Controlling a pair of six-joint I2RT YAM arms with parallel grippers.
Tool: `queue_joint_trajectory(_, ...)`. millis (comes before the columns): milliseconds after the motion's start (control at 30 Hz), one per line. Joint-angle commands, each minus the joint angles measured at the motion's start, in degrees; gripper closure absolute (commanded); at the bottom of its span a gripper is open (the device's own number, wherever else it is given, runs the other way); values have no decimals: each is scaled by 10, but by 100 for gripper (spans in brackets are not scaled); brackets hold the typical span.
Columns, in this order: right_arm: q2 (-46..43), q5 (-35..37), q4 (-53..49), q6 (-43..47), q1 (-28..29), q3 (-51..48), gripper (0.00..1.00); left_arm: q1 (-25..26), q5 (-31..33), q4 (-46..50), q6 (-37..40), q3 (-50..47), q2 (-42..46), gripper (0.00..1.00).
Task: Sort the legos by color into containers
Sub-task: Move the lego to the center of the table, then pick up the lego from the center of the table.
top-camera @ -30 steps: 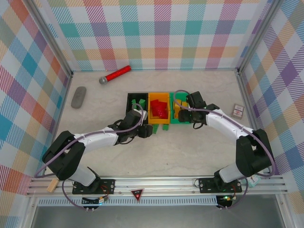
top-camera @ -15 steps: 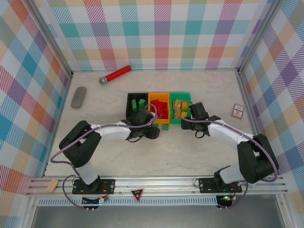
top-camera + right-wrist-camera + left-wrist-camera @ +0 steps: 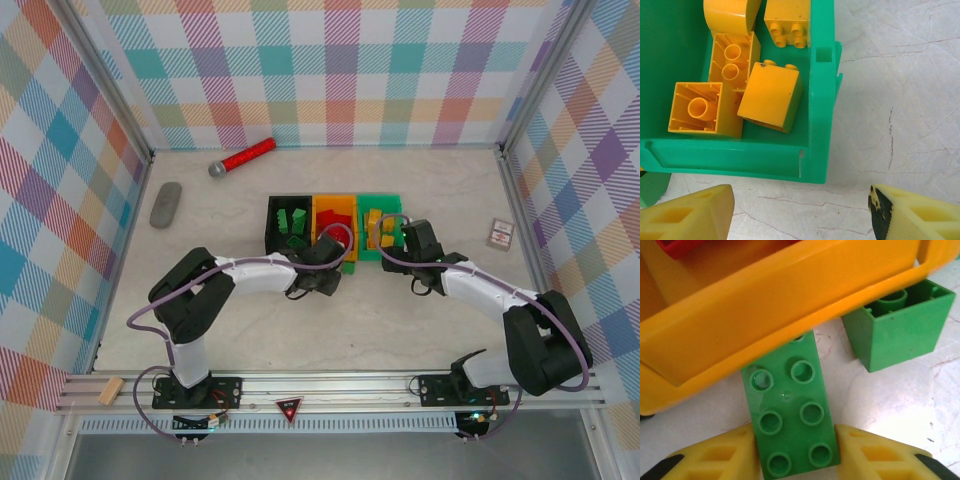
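A: Looking at the left gripper (image 3: pixel 792 442), its yellow fingers (image 3: pixel 725 455) are pressed against both long sides of the green eight-stud brick (image 3: pixel 790 410).

B: Is it off the table (image 3: pixel 900 405)?

A: No. It lies flat, studs up, with its long axis running straight away from the wrist. The far end is tucked under the front lip of the orange bin (image 3: pixel 765 305).

B: And the other green one?

A: The square green brick (image 3: pixel 895 325) is upside down with its hollow facing up, just beside that same front wall.

B: What about the right side?

A: The right gripper (image 3: pixel 800 212) is spread wide with nothing between its fingers. It hangs over the table just in front of the green bin (image 3: pixel 820 100), where the yellow-orange bricks (image 3: pixel 770 97) lie jumbled at all angles.
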State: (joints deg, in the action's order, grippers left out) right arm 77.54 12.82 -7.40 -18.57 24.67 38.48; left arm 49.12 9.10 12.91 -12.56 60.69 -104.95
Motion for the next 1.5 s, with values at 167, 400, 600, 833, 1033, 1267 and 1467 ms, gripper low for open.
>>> queue_joint_trajectory(167, 1, -7, 14, -8, -2, 2, 28, 27, 36, 62, -40, -14, 27, 68)
queue_joint_trajectory(400, 9, -12, 16, -9, -2, 8, 28, 62, 81, 90, -82, -43, 64, 58)
queue_joint_trajectory(600, 11, -14, 15, -9, -2, 9, 28, 63, 110, 121, -85, -16, 72, 24)
queue_joint_trajectory(833, 7, -13, 12, -9, -3, 8, 28, 63, 125, 168, -92, 38, 39, 37)
queue_joint_trajectory(1033, 7, -16, 12, -9, -3, 9, 28, 62, 106, 182, -106, 60, 3, 41)
queue_joint_trajectory(1267, 7, -16, 12, -9, -2, 9, 28, 62, 113, 190, -116, 62, -15, 50)
queue_joint_trajectory(1467, 9, -14, 12, -9, -3, 10, 28, 62, 104, 184, -113, 62, -12, 62)
